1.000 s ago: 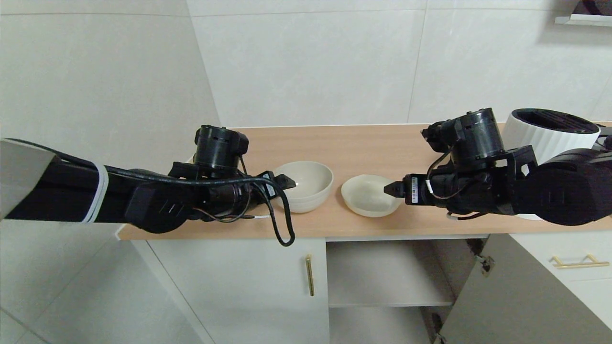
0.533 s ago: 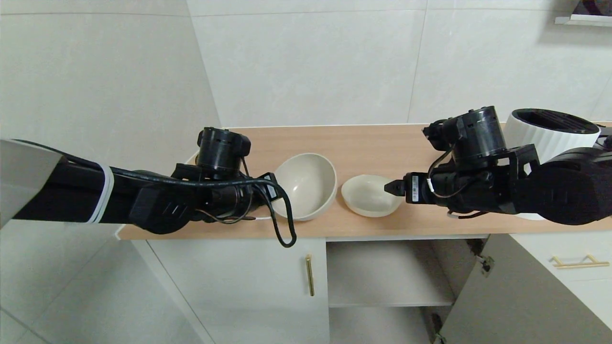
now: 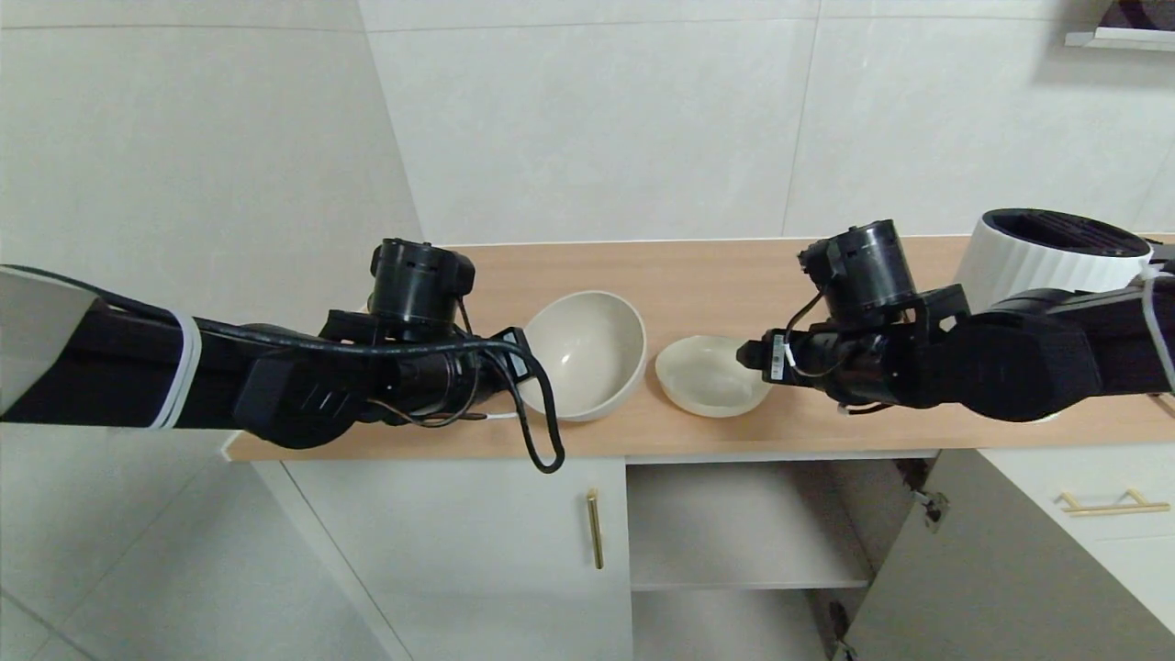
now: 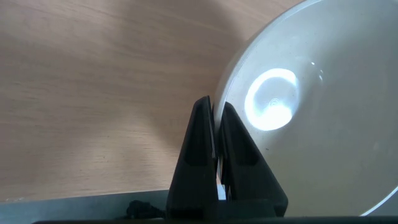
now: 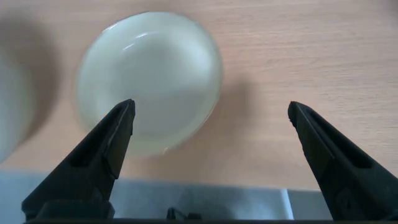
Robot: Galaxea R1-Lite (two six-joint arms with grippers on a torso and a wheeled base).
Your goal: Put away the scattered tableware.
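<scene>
Pinching the big bowl (image 3: 587, 353) by its rim, the left gripper (image 4: 214, 107) is closed tight, one finger inside the wall and one outside. Bowl is mid-frame in head view, tipped up on its edge w/ the opening turned toward the cam. Its low side looks to be resting on the table (image 3: 698, 275), though contact is hard to confirm. Tilt prob. comes from the grip itself: a narrow gripper can only take a wide bowl at one side of the rim, so the far side tips up.

Small bowl (image 3: 711, 375) sits upright on the table just right of centre, right next to the big bowl w/ a thin gap between them. Right gripper (image 5: 210, 106) is spread wide and holds nothing. In head view its tip is at the small bowl's right rim, v. close, touching or not can't be told. Wide spread + low approach from the side suggests it's lining up for its own rim pinch.

Cabinet (image 3: 734, 523) under the table stands open at lower centre, shelf bare. Likely where both bowls go, which would explain the door (image 3: 927, 578) swung out at lower right. White ribbed container (image 3: 1046, 252) stands at right edge, behind the right arm, apart from both bowls.
</scene>
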